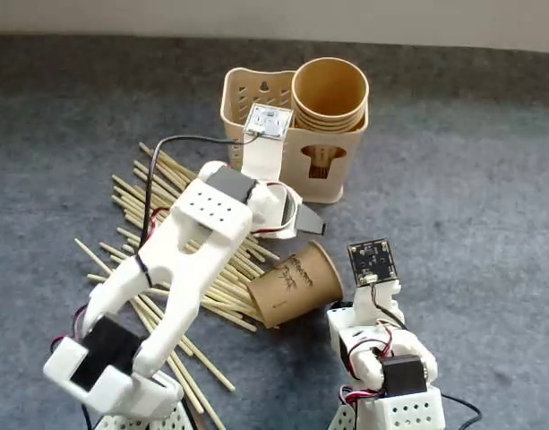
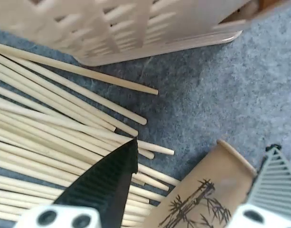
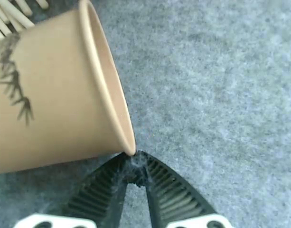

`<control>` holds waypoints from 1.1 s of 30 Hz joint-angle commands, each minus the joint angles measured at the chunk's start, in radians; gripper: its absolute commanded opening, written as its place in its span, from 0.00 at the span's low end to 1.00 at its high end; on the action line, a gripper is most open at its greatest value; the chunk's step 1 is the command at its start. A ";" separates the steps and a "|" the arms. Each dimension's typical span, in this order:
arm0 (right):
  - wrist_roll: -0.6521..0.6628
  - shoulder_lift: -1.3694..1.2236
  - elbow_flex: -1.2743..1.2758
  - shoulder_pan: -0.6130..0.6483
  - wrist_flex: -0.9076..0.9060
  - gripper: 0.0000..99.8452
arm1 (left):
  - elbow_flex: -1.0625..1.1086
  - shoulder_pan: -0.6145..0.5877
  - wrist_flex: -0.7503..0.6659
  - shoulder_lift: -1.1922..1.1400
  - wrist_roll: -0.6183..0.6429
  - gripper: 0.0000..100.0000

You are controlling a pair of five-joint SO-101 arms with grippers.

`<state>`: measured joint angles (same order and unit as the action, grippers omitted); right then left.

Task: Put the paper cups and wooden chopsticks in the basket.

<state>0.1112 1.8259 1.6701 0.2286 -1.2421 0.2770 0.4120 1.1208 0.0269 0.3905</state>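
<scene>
Left gripper [image 1: 303,218], at the centre of the high view, hangs with its two fingers spread wide and nothing between them. It sits just below the basket [image 1: 247,94] and just above the fallen paper cup [image 1: 296,285]. From its wrist camera, the black finger [image 2: 107,185] lies over the chopsticks [image 2: 50,133] and the grey finger [image 2: 273,185] beside the cup's printed wall. Right gripper [image 3: 136,164], at the lower right of the high view, has its fingers pressed together on nothing, tips at the cup's rim; contact cannot be confirmed. The cup lies on its side on the grey carpet [image 1: 471,179], its mouth toward the right arm. Chopsticks lie scattered left of centre. A stack of paper cups [image 1: 330,94] stands upright in the basket's right half, upper centre.
</scene>
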 commanded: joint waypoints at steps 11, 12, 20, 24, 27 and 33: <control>-0.005 0.013 0.130 0.008 -0.005 0.01 | -0.137 0.073 0.137 -0.111 -0.120 0.34; -0.005 0.013 0.130 0.008 -0.005 0.01 | -0.137 0.058 0.152 -0.111 -0.126 0.33; -0.005 0.013 0.130 0.008 -0.005 0.01 | -0.148 -0.027 0.284 -0.108 -0.233 0.29; -0.005 0.013 0.130 0.008 -0.005 0.01 | -0.203 -0.036 0.391 -0.108 -0.242 0.28; -0.005 0.013 0.130 0.008 -0.005 0.01 | -0.246 -0.027 0.465 -0.110 -0.241 0.28; -0.005 0.013 0.130 0.008 -0.005 0.01 | -0.249 0.016 0.491 -0.119 -0.235 0.28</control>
<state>0.1112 1.8259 1.6701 0.2286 -1.2421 0.0667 0.3874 1.5950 -0.0974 0.1573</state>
